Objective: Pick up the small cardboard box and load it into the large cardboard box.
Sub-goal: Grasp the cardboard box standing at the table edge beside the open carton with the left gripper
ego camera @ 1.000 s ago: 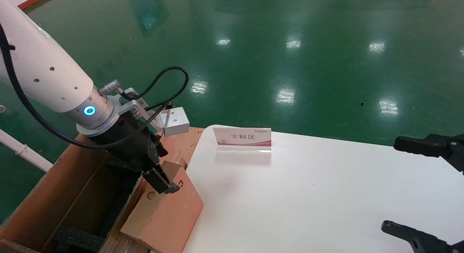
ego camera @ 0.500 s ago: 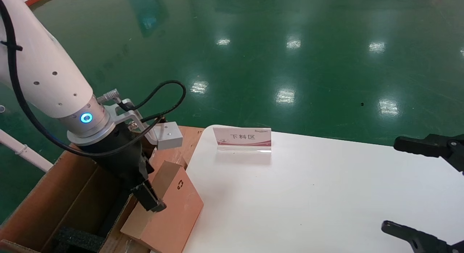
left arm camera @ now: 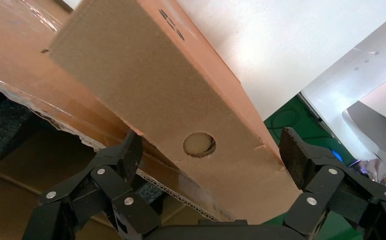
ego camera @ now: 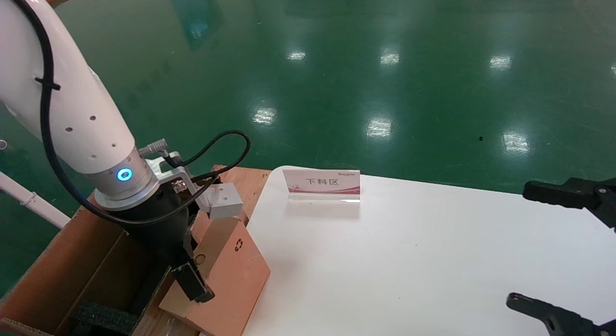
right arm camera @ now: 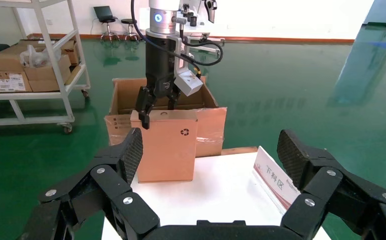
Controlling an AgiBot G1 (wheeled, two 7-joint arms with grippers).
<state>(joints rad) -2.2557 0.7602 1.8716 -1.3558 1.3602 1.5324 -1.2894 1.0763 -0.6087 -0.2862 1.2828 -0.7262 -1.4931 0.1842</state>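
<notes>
The small cardboard box (ego camera: 233, 273) stands upright at the white table's left edge, with its recycling mark facing the table. It leans by the large cardboard box (ego camera: 72, 259). My left gripper (ego camera: 195, 278) is open and straddles the small box's pale top edge with the round hole (left arm camera: 199, 144). Its fingertips (left arm camera: 131, 152) stand apart from the broad faces. From the right wrist view the left gripper (right arm camera: 158, 106) sits over the small box (right arm camera: 166, 150). My right gripper (ego camera: 539, 249) is open and empty at the table's right side.
Black foam (ego camera: 101, 316) lies inside the large box, and its taped flap (left arm camera: 11, 60) runs beside the small box. A sign stand (ego camera: 321, 182) sits at the table's (ego camera: 409, 259) far edge. A shelf trolley with cartons (right arm camera: 26, 65) stands on the green floor.
My left gripper has come down and toward me along the small box's top edge. The small box and the right arm have stayed in place.
</notes>
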